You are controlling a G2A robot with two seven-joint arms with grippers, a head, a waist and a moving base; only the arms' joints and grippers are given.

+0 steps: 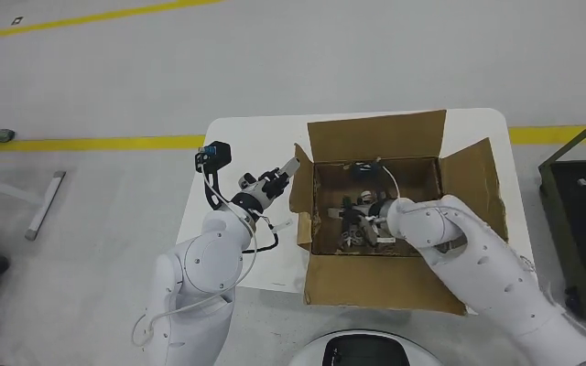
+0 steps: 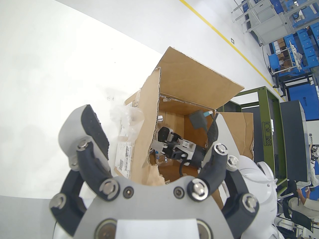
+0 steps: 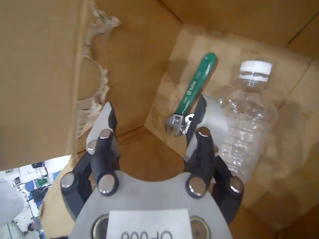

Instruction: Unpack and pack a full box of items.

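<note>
**Now: right arm down in the box, left arm outside at the torn flap**

Box (image 1: 385, 284) stands on the right half of the worktop (image 1: 247, 146), all four flaps folded out. The near flap lies at the worktop's near edge and the right flap reaches toward the right edge. A strip of white worktop runs between the box's left wall and the left edge.

Left gripper (image 1: 287, 172) hangs over that strip, right at the left flap (image 1: 302, 183), fingers spread wide with nothing between them. In the left wrist view the left gripper (image 2: 154, 128) straddles the flap's ragged, torn edge. Contact with the cardboard: cannot tell. Loose clear tape and paper labels are stuck to the outside of the box's left wall.

Right gripper (image 1: 352, 218) is inside the box near the left wall, fingers wide apart and holding nothing. Bare cardboard floor shows between them in the right wrist view (image 3: 155, 110), up to a bottom corner.

- Wrench (image 3: 197, 85): green handle, lying flat on the box floor, its head just beside one finger; touching or not, cannot tell.
- Bottle (image 3: 246, 115): clear, white cap, lying beside the wrench, partly behind that same finger.
- Right arm's own wrist camera: dark grey, with cable, at the box's far wall.
</note>
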